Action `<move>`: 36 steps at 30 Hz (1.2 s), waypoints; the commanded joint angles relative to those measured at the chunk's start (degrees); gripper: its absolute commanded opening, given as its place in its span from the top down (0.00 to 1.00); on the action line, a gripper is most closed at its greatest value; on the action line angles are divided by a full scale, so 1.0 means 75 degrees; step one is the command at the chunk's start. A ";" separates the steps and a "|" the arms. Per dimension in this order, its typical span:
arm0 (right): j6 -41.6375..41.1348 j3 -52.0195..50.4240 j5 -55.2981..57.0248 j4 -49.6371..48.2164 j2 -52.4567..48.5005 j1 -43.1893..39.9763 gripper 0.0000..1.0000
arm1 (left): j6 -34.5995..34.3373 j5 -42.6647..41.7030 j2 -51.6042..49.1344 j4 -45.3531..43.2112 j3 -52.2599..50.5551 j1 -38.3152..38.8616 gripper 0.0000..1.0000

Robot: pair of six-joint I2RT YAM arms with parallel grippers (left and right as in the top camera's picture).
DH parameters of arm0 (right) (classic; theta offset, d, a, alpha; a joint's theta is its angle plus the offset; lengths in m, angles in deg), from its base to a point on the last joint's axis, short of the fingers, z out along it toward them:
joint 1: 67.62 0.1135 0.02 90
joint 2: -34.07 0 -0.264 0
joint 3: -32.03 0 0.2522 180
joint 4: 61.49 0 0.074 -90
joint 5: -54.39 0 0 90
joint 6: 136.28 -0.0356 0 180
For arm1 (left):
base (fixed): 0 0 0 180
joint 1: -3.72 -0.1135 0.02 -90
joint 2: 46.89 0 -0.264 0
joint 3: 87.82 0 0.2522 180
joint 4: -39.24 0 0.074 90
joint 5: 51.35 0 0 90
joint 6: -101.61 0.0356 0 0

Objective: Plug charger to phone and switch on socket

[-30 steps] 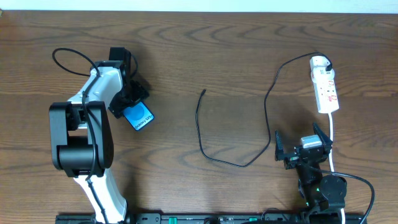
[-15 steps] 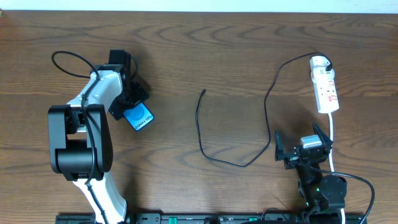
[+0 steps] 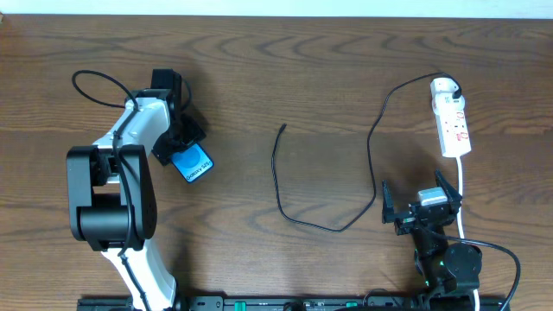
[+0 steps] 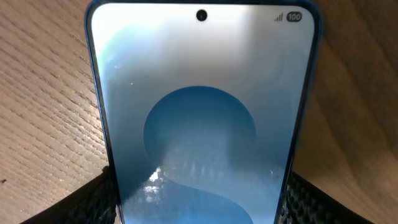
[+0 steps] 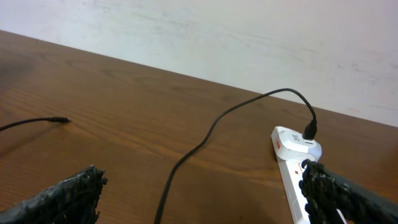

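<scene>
The phone (image 3: 192,162), with its blue screen up, lies on the table at the left. It fills the left wrist view (image 4: 202,112). My left gripper (image 3: 179,138) is shut on the phone's edges, with a finger on each side (image 4: 202,208). The charger cable (image 3: 298,216) lies loose in a loop at mid-table, its small tip (image 3: 282,128) free. Its black plug (image 3: 454,86) sits in the far end of the white socket strip (image 3: 453,123). My right gripper (image 3: 419,207) is open and empty, near the strip. In the right wrist view the gripper (image 5: 205,199) has the cable (image 5: 186,155) and the strip (image 5: 291,149) ahead of it.
The strip's thick white cord (image 3: 460,194) runs down past my right gripper. A thin black arm cable (image 3: 91,82) loops behind my left arm. A pale wall (image 5: 249,43) stands behind the table's far edge.
My left gripper has closed slightly on the phone. The right arm, cable and strip have not moved.
</scene>
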 commanded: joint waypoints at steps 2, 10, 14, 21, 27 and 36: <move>-0.0079 -0.0017 0.0006 0.0023 0.0041 -0.0047 0.01 | 0.0087 -0.0082 -0.0070 0.0603 0.0143 -0.0006 0.29; -0.0079 -0.0017 0.0006 0.0023 0.0041 -0.0047 0.01 | -0.0192 -0.1102 0.0778 0.0629 0.0379 -0.0009 0.30; -0.0082 -0.0017 0.0009 0.0023 0.0041 -0.0047 0.01 | -0.0618 -0.1682 0.1230 0.0624 0.0382 -0.0029 0.30; -0.0082 -0.0017 0.0009 0.0023 0.0041 -0.0047 0.01 | -0.1454 -0.3244 0.1655 0.0565 0.0382 -0.0117 0.30; -0.0079 -0.0017 0.0006 0.0023 0.0041 -0.0047 0.01 | -0.2189 -0.4887 0.1658 0.0507 0.0382 -0.0152 0.30; -0.0082 -0.0017 0.0006 0.0023 0.0041 -0.0047 0.01 | -0.3701 -0.6050 0.1658 0.0507 0.0382 -0.0152 0.30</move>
